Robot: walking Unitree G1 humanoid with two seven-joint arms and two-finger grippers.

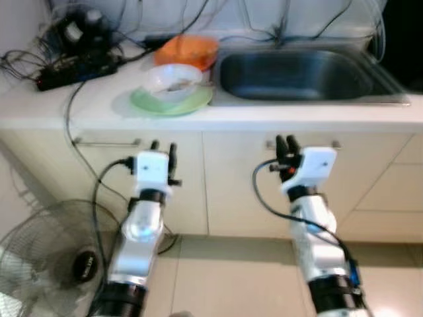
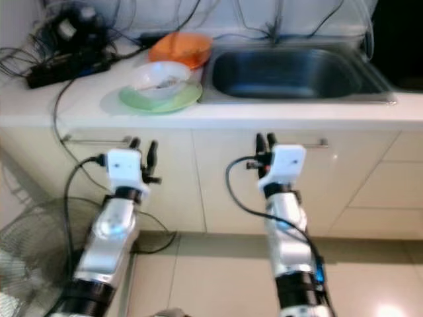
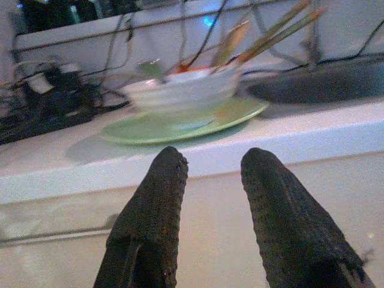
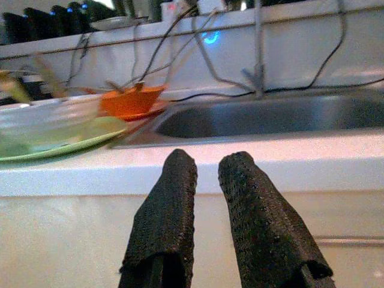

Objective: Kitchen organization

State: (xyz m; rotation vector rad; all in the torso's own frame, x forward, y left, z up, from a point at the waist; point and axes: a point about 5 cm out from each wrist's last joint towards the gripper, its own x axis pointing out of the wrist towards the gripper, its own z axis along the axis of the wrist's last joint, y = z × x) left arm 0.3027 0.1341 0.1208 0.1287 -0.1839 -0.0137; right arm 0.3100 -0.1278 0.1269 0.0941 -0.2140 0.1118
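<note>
Across the upper half of the frame a pale, smooth worktop (image 1: 79, 109) is running from side to side, and I am facing its cream cabinet fronts (image 1: 264, 185) with both arms raised in front of them. My left gripper (image 1: 163, 146) is sitting at lower centre-left, just under the worktop's edge, its two black ribbed fingers (image 3: 153, 210) parted with a clear gap and holding nothing. My right gripper (image 1: 287, 142) is sitting at centre-right by a slim metal drawer handle (image 2: 310, 142); its jaws are standing slightly apart and are also holding nothing.

At upper centre-left a round, flat green plate (image 1: 170, 102) is lying on the worktop with a white bowl (image 1: 175, 79) resting in it, and thin sticks (image 3: 270, 30) are leaning out of the bowl. Just behind, an orange dish (image 1: 188, 49) is sitting beside the rectangular steel sink (image 1: 297, 76), which is sunk into the worktop at upper right. In the upper left corner a black power strip (image 1: 73, 72) is lying in a tangle of dark cables (image 1: 79, 33). At lower left a wire-caged fan (image 1: 46, 251) is standing on the glossy beige tiled floor (image 1: 231, 277).
</note>
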